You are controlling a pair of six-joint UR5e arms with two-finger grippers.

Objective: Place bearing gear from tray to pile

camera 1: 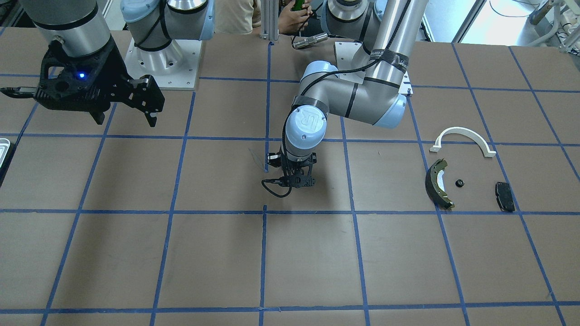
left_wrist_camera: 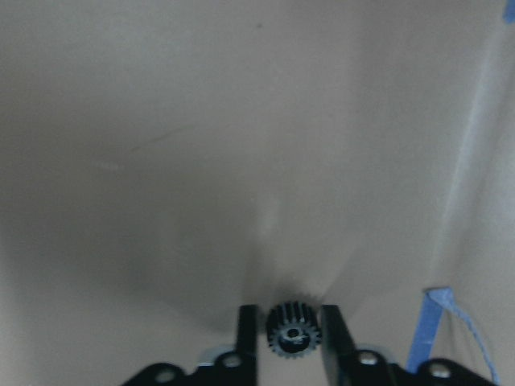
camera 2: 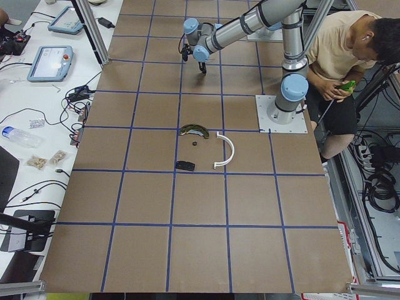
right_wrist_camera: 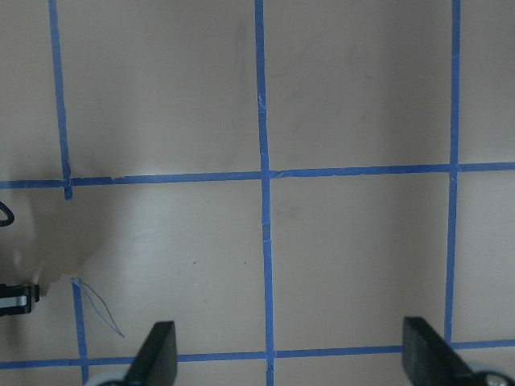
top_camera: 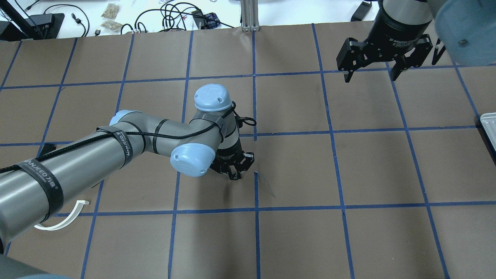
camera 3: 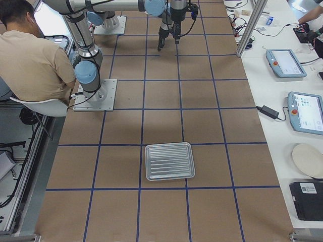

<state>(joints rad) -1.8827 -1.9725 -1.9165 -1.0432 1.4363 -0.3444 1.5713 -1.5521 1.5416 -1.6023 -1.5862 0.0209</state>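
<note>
My left gripper hangs low over the middle of the table and is shut on a small black toothed bearing gear. The gear sits between the two fingertips in the left wrist view. My right gripper is open and empty, raised above the table between the centre and the tray. The silvery ridged tray looks empty. The pile lies on my left side: a white half-ring bracket, a dark brake shoe with an olive edge, a black flat pad, and a small black gear-like part among them.
The table is brown with a blue tape grid. A loose curl of tape lifts from the surface just beside my left gripper. A seated person is behind the robot bases. Only a sliver of the tray shows at the overhead view's right edge.
</note>
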